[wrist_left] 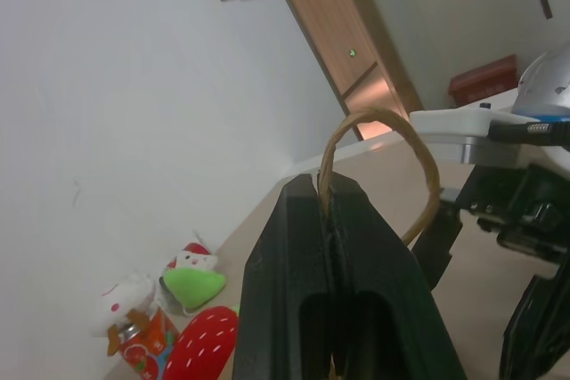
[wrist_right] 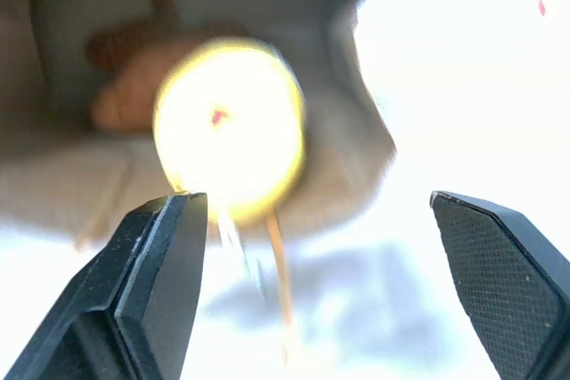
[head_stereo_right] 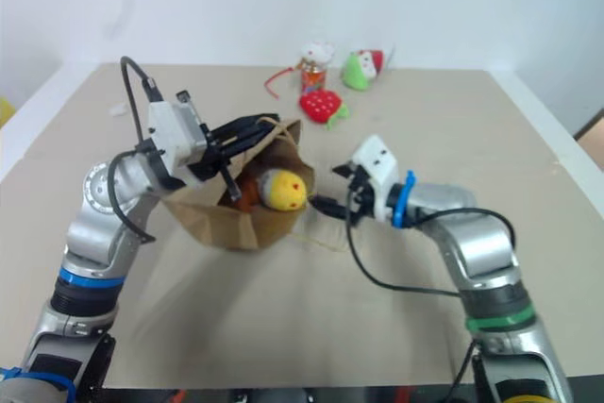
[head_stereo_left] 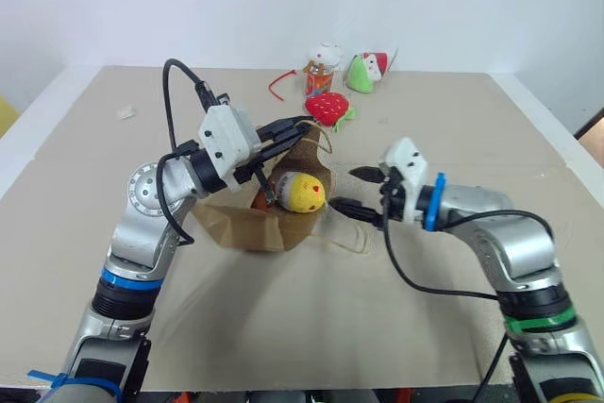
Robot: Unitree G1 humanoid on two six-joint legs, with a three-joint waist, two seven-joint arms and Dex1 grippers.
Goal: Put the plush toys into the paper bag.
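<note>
Lying on its side on the counter (head_stereo_left: 283,346), the paper bag (head_stereo_left: 247,226) is facing its open mouth toward the right gripper (head_stereo_left: 351,191), whose 2 fingers are standing wide apart and empty just beside that mouth. The left gripper (wrist_left: 331,211) is clamping its fingers together on 1 cord handle (wrist_left: 419,144). The yellow plush toy (head_stereo_left: 300,193) is sitting in the mouth, with the brown plush toy (wrist_right: 134,68) behind it.

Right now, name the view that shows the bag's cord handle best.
Left wrist view: the tan cord handle loops up from between the shut left hand's fingers. The eye views show it small at the paper bag's mouth; the right wrist view blurs it.
</note>
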